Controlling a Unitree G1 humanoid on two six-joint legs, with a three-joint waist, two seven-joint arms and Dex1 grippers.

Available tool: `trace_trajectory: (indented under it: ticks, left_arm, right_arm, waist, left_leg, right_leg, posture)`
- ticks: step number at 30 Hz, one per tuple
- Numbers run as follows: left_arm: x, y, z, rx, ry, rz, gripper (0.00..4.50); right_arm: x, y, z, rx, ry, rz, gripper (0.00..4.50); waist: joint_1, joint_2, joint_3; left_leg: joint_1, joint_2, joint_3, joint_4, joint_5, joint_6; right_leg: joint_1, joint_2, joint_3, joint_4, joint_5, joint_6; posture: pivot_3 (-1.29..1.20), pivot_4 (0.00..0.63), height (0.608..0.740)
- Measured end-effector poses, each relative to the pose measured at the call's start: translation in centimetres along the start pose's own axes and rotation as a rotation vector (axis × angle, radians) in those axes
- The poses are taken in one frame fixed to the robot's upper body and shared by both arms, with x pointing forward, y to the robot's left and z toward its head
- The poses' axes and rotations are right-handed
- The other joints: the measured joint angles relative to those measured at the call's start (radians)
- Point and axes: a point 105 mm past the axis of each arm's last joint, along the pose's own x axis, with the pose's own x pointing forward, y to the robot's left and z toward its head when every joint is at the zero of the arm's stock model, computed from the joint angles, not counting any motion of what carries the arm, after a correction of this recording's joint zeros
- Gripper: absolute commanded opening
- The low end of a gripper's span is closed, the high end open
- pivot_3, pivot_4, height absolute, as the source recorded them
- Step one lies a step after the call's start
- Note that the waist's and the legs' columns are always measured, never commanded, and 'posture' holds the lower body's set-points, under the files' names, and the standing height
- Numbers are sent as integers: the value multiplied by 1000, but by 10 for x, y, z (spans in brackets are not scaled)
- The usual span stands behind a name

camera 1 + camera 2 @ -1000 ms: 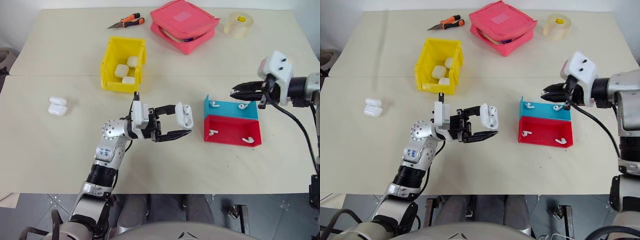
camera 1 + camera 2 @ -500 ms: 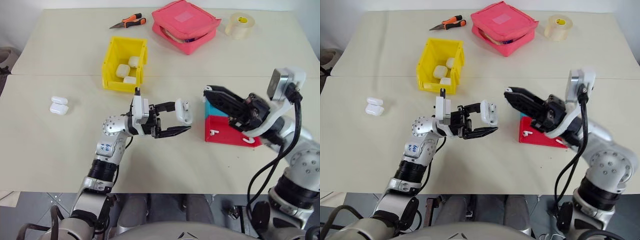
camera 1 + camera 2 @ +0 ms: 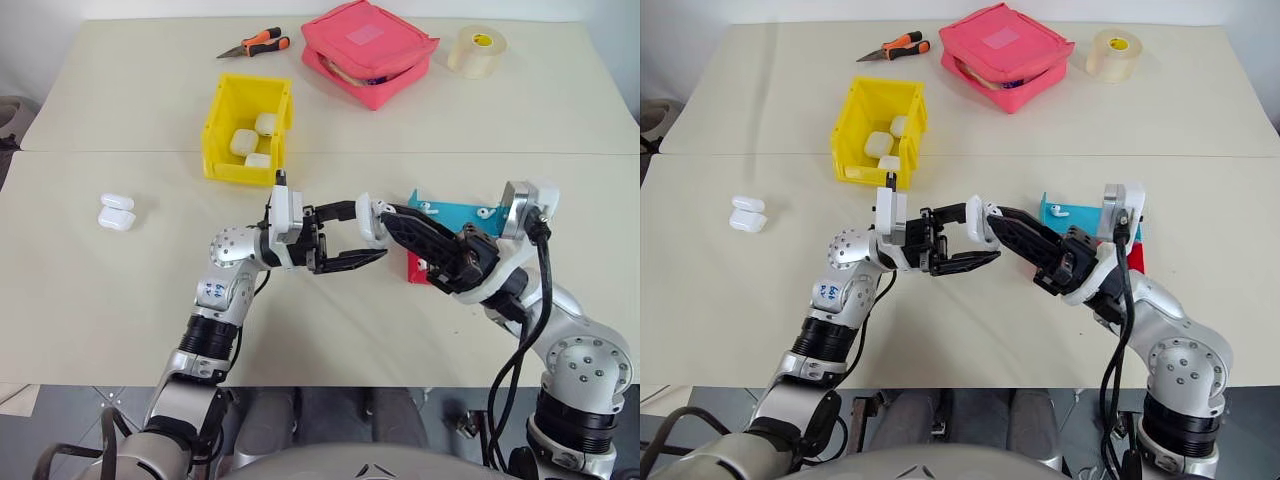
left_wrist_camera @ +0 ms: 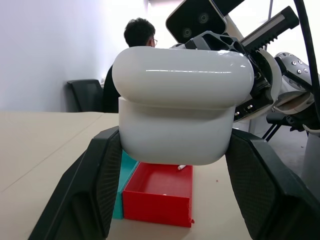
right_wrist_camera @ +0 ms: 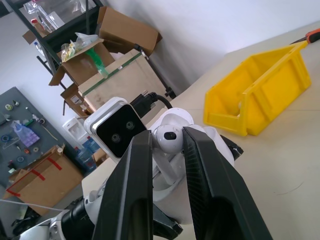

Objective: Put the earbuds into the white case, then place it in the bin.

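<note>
While one open spare case lies at the left of the worktop (image 3: 120, 290), the yellow bin (image 3: 247, 128) behind holds three more. At the middle, the left gripper (image 3: 362, 232) is clamped on the white case (image 3: 369, 219), raised above the worktop. Against that case the right gripper (image 3: 392, 222) pinches an earbud (image 5: 168, 139). Its arm covers much of the red tray (image 3: 416, 268); the blue tray (image 3: 455, 214) holds other earbuds. Cutters (image 3: 254, 43), a pink pouch (image 3: 368, 48) and tape (image 3: 476, 50) line the far edge.
</note>
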Motion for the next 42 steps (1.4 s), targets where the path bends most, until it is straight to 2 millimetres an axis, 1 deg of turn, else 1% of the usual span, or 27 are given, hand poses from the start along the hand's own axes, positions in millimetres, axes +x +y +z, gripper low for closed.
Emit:
trace_trajectory:
  ticks: [10, 15, 17, 18, 19, 20, 22, 24, 26, 30, 33, 35, 37, 39, 41, 42]
  left_arm:
    - [1, -1, -4, -33, 12, -6, 2767]
    - [-2, 1, -9, -66, 26, 15, 2767]
    - [-2, 2, -11, -78, 29, 20, 2767]
    - [-3, 2, -10, -76, 28, 24, 2767]
    - [-5, 4, -9, -72, 26, 34, 2767]
    - [-7, 5, -8, -69, 22, 42, 2767]
    - [-5, 7, -2, -58, -2, 39, 2767]
    - [-3, 7, 2, -47, -10, 29, 2767]
    - [-4, 7, 4, -38, -3, 24, 2767]
    - [-14, 9, 3, -35, 51, 34, 2767]
    - [-29, 13, -2, -14, 172, 49, 2767]
    - [-37, 15, -6, 14, 267, 44, 2767]
    - [-39, 17, -9, 41, 335, 23, 2767]
    - [-40, 18, -13, 88, 448, -30, 2767]
    - [-39, 19, -13, 132, 518, -72, 2767]
    - [-37, 20, -13, 144, 536, -84, 2767]
  right_arm:
    - [-4, 1, -9, -17, 24, 14, 557]
    - [-2, -4, -13, -105, 48, -24, 557]
    - [-1, -6, -14, -117, 55, -30, 1201]
    - [-2, -7, -14, -117, 57, -35, 1433]
    - [-3, -8, -14, -117, 63, -40, 1804]
    - [-4, -9, -13, -115, 66, -44, 2094]
    - [-5, -11, -18, -86, 89, -45, 2750]
    - [-6, -11, -18, -86, 97, -35, 3438]
    - [-9, -12, -14, -108, 106, -39, 3438]
    - [-21, -16, -1, -163, 122, -67, 3438]
    - [-33, -19, 0, -180, 171, -91, 2830]
    - [-38, -20, -1, -207, 223, -91, 2157]
    - [-39, -20, 0, -228, 246, -87, 1460]
    - [-36, -19, -3, -288, 326, -63, 773]
    - [-25, -13, -2, -353, 366, -14, 28]
    - [-19, -10, -1, -371, 367, 10, 28]
  waist:
    - [0, 0, 0]
    - [1, 0, 0]
    - [2, 0, 0]
    - [2, 0, 0]
    - [1, 0, 0]
    - [1, 0, 0]
    - [3, 0, 0]
    - [2, 0, 0]
    - [2, 0, 0]
    - [2, 0, 0]
    - [3, 0, 0]
    - [3, 0, 0]
    - [6, 0, 0]
    - [6, 0, 0]
    - [5, 0, 0]
    - [5, 0, 0]
  left_leg:
    - [0, 0, 0, 0, 0, 0]
    - [0, 0, 0, 0, 0, 0]
    - [0, 0, 0, 0, 0, 0]
    - [0, 0, 0, 0, 0, 0]
    - [0, 0, 0, 0, 0, 0]
    - [0, 0, 0, 0, 0, 0]
    - [0, 0, 0, 0, 0, 0]
    - [0, 0, 0, 0, 0, 0]
    - [0, 0, 0, 0, 0, 0]
    - [0, 0, 0, 0, 0, 0]
    - [0, 0, 0, 0, 0, 0]
    - [0, 0, 1, 0, 0, 0]
    - [0, 0, 1, 0, 0, 0]
    - [0, 0, 3, 1, 0, 0]
    - [0, 1, 6, 1, 0, 0]
    - [0, 1, 7, 0, 0, 0]
  right_leg:
    - [0, 0, 0, 0, 0, 0]
    - [0, 0, 0, 0, 0, 0]
    - [0, 0, 0, 0, 0, 0]
    - [0, 0, 0, 0, 0, 0]
    - [0, 0, 0, 0, 0, 0]
    - [0, 0, 0, 0, 0, 0]
    - [0, 0, 0, 0, 0, 0]
    - [0, 0, 0, 0, 0, 0]
    - [0, 0, 0, 0, 0, 0]
    - [0, 0, 0, 0, 0, 0]
    - [0, 0, 0, 0, 0, 0]
    - [1, 0, 0, 0, 0, 0]
    - [1, 0, 0, 0, 0, 0]
    - [0, 0, 0, 0, 0, 0]
    - [0, 1, 0, -1, 0, 0]
    - [0, 1, 0, 0, 0, 0]
  posture:
    - [0, 150, 740]
    - [0, 150, 740]
    - [0, 150, 740]
    - [0, 150, 740]
    - [0, 150, 740]
    - [0, 150, 740]
    - [0, 150, 740]
    - [0, 150, 740]
    - [0, 150, 740]
    - [0, 150, 740]
    - [0, 150, 740]
    - [0, 150, 740]
    - [0, 150, 740]
    - [0, 150, 740]
    - [0, 150, 740]
    - [0, 150, 740]
